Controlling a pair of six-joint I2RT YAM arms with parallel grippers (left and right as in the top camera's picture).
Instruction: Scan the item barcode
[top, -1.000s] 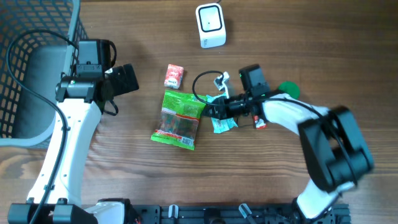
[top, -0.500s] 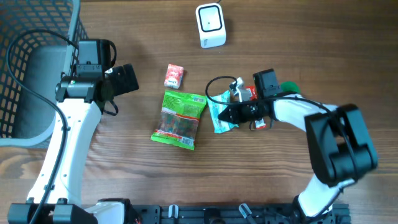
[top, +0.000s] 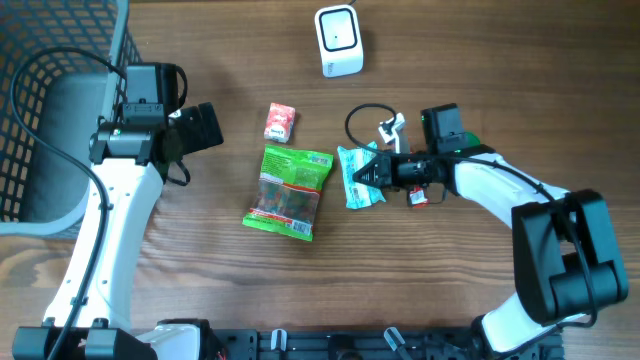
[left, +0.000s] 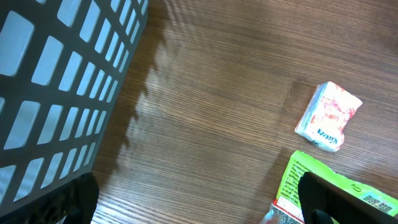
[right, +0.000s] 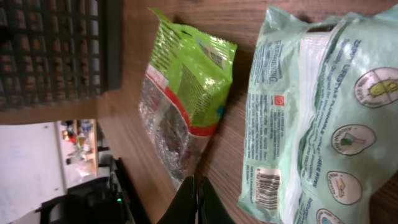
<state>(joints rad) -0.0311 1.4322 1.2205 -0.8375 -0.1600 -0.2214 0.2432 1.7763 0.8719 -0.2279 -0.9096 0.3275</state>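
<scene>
The pale mint-green plastic packet (top: 357, 176) lies flat on the brown wooden table (top: 500, 60), near the middle. It is just right of a bright green snack bag with a clear window (top: 291, 192), and I can see a narrow strip of wood between the two. On my right wrist feed the packet's barcode (right: 266, 186) faces up, near one end of the pack.

The right claw (top: 372, 172) is pinched fully together with nothing between its fingers. From overhead its tip sits over the right part of the packet, and I cannot tell whether it touches the wrapper. On the wrist feed the closed fingertips (right: 188, 202) point toward the gap between the two bags.

The white box-shaped scanner (top: 338, 40) stands toward the far side of the table, well apart from the packet.

The left claw (top: 203, 128) is spread as wide as it goes and holds nothing. It hovers on the left side, near the grey mesh basket (top: 30, 50). Its wrist feed shows a small red-and-white sachet (left: 328, 116) on the wood, with a corner of the green bag below it.

A small red item (top: 418, 199) lies just beside my right arm, and something round and green (top: 468, 140) shows behind that arm.
</scene>
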